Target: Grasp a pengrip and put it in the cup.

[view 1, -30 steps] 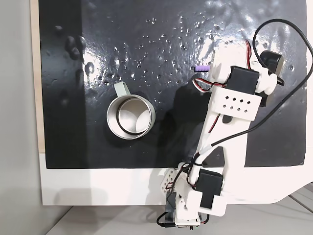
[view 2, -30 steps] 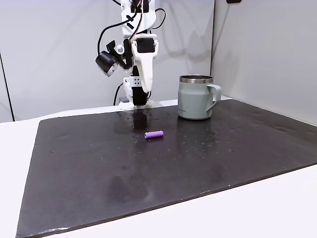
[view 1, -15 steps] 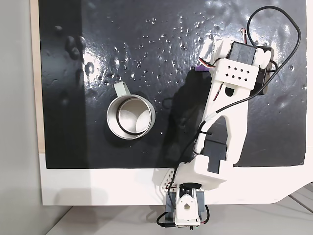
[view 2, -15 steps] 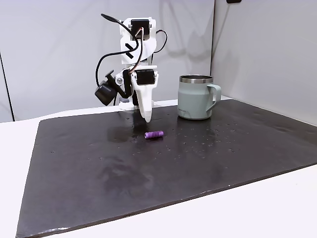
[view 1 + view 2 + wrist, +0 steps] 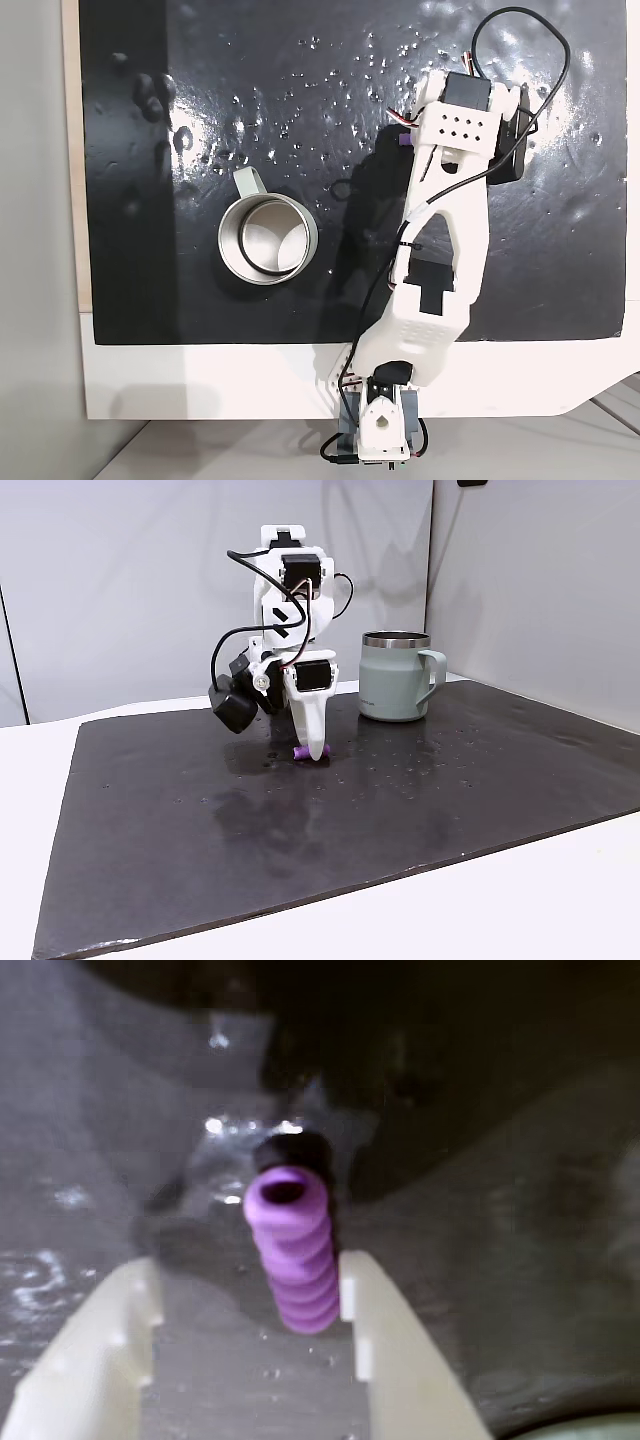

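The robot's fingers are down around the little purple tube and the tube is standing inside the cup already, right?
Not quite. The gripper is down around the pengrip, but the pengrip lies on the black mat, not inside the cup. A fixed view shows the cup apart, to the right.

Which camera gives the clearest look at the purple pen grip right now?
The wrist view: the pengrip lies close up, ribbed, between the open gripper fingers. In both fixed views the arm hides most of it, leaving a purple sliver.
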Controlling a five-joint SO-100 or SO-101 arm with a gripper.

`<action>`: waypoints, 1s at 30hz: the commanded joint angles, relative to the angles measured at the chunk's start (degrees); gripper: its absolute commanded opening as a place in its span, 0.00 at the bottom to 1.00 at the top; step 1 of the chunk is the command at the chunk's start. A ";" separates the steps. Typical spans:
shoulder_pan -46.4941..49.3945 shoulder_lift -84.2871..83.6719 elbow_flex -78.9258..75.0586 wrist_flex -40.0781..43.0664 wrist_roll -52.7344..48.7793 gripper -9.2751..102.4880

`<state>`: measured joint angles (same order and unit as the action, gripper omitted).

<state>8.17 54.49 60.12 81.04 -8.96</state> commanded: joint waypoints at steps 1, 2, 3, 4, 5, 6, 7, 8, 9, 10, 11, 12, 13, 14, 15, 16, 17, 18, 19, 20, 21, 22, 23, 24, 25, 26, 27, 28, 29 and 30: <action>-0.79 0.00 -3.34 -0.97 -0.44 0.24; -0.88 -0.35 -3.34 -0.97 -0.44 0.24; -1.05 -0.62 -3.25 -0.97 -0.53 0.24; -1.14 -0.70 -2.90 -0.97 -0.70 0.24; -1.23 -0.88 -2.55 -1.05 -0.79 0.24; -1.32 -0.97 -2.20 -1.14 -0.88 0.23; -1.32 -1.14 -1.93 -1.32 -0.88 0.22; -1.32 -1.32 -1.76 -1.32 -0.97 0.21; -1.23 -1.41 -1.76 -1.32 -0.97 0.20; -1.14 -1.58 -1.76 -1.32 -1.14 0.18; -0.97 -1.67 -1.76 -1.32 -1.32 0.14; -0.88 -1.76 -1.85 -1.32 -1.32 0.12; -0.70 -1.85 -1.93 -1.32 -1.41 0.10; -0.70 -1.85 -1.93 -1.32 -1.41 0.09; -0.62 -1.93 -1.93 -1.23 -1.41 0.08; -0.62 -1.93 -2.02 -1.05 -1.49 0.08; -0.62 -1.76 -2.11 -0.88 -1.58 0.08; -0.62 -1.23 -2.11 -0.53 -1.58 0.08; -0.62 -0.62 -2.46 0.09 -1.58 0.08; -0.62 0.00 -3.43 1.23 -1.41 0.08; -0.79 0.79 -4.66 2.72 -1.14 0.08; -0.88 1.85 -5.54 4.13 -0.88 0.08; -1.05 3.43 -6.06 5.27 -0.53 0.08; -1.23 5.19 -6.24 6.24 -0.26 0.08; -1.49 7.03 -6.50 7.38 -0.09 0.08; -1.76 8.79 -6.86 8.53 0.18 0.08; -2.02 10.72 -7.03 9.58 0.35 0.08; -2.20 12.57 -7.21 10.55 0.62 0.08; -2.37 14.33 -7.38 11.51 0.79 0.08; -2.55 16.00 -7.65 12.57 0.97 0.08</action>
<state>6.59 62.14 57.66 90.88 -8.96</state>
